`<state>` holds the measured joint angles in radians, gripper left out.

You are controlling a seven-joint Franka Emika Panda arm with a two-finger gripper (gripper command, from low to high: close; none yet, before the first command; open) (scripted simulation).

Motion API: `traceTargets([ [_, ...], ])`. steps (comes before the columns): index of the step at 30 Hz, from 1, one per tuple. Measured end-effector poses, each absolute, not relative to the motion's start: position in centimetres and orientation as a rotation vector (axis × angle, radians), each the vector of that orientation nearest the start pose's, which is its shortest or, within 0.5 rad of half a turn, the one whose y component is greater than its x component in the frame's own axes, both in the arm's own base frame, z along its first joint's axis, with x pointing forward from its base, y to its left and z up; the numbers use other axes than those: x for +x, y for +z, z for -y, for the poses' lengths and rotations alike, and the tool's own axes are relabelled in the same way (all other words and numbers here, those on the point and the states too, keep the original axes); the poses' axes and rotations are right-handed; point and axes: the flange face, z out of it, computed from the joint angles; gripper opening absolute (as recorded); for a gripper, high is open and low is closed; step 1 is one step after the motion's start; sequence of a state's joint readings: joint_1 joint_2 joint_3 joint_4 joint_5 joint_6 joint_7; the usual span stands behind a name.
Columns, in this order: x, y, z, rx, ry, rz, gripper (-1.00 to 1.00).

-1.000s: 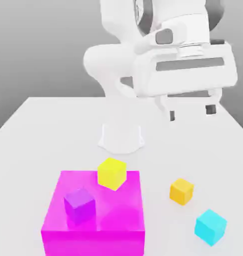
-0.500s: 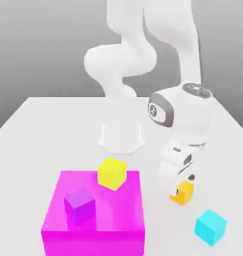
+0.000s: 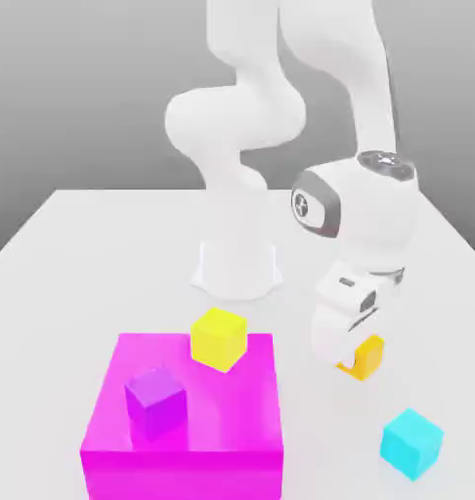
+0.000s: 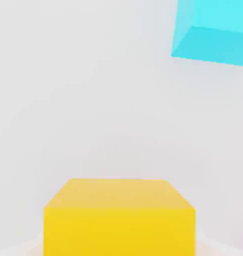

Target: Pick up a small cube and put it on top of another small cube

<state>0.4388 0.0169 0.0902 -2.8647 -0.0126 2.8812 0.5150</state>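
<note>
The gripper (image 3: 354, 354) is closed on the orange cube (image 3: 367, 357), though the fingers themselves are hard to make out in the exterior view: the white hand body covers most of the cube, leaving just its face toward the exterior view's right and a bit of its top. The hand view shows the orange cube (image 4: 119, 217) close up, with its lower part cut off by the frame. Whether the cube rests on the white table (image 3: 105, 254) or sits just clear of it cannot be told. The cyan cube (image 3: 411, 442) lies near the held cube, nearer the camera and toward the exterior view's right, with bare table between them; in the hand view the cyan cube (image 4: 213, 32) is clipped at the frame edge. On the exterior view's left stands a large magenta block (image 3: 183, 415), its bottom cut off by the picture. A purple cube (image 3: 155, 401) sits on top of the block, close to its edge nearest the camera. A yellow cube (image 3: 219, 338) sits at the block's far edge, and whether it rests fully on the block or partly overhangs cannot be told. Open table separates the magenta block from the gripper. The arm's white base (image 3: 237, 266) stands behind, well apart from all the cubes, with clear table running to the far edge.
</note>
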Motion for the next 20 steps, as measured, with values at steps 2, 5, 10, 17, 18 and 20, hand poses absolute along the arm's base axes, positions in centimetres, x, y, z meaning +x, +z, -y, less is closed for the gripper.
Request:
traceTargets([
  [2,32.3,20.0,-18.5,-3.143,-0.002,0.085,-1.0],
  [5,35.6,21.3,-19.5,-3.142,-0.003,0.167,-1.0],
  [10,41.0,23.7,-21.3,-3.127,0.0,0.325,-1.0],
  [17,43.2,18.6,-22.1,-3.117,0.002,0.393,1.0],
  [18,43.2,18.6,-22.1,-3.117,0.002,0.393,1.0],
  [20,43.2,18.6,-22.1,-3.117,0.002,0.393,1.0],
])
